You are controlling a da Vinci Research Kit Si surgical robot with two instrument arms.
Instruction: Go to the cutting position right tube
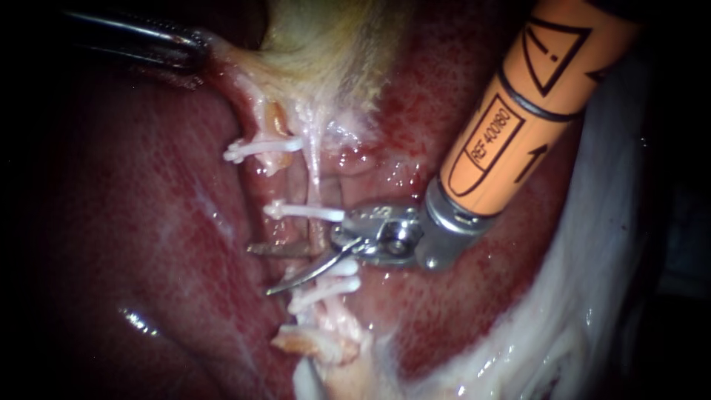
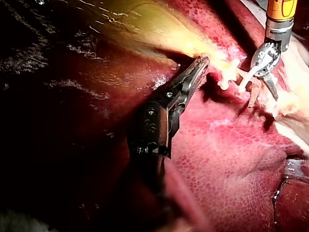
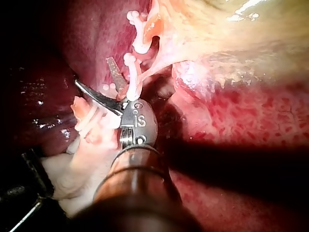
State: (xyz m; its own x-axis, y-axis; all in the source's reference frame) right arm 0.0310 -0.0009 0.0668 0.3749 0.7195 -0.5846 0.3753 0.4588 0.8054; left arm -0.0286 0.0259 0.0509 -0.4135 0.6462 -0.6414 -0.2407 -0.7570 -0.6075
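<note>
The right tube [image 1: 315,167] is a thin pale strand running down from the gallbladder [image 1: 326,44]. White clips cross it: one [image 1: 305,212] above the blades and two [image 1: 326,285] just below them. Another clip [image 1: 266,147] sits on the stump further left. My right instrument [image 1: 261,270], with an orange shaft, ends in two scissor blades that stand open. The tube passes between them close to their pivot, in the gap between the clips. My left instrument [image 1: 200,48] is shut on the gallbladder's edge and holds it stretched up and left. The left wrist view shows those jaws [image 2: 203,60] closed on yellowish tissue.
Dark red liver [image 1: 133,222] lies on both sides of the tubes. Pale white tissue [image 1: 592,259] runs along the right and bottom. A cut pale stump [image 1: 311,344] lies below the lower clips. The right wrist view shows the open blades [image 3: 92,71] beside the clips.
</note>
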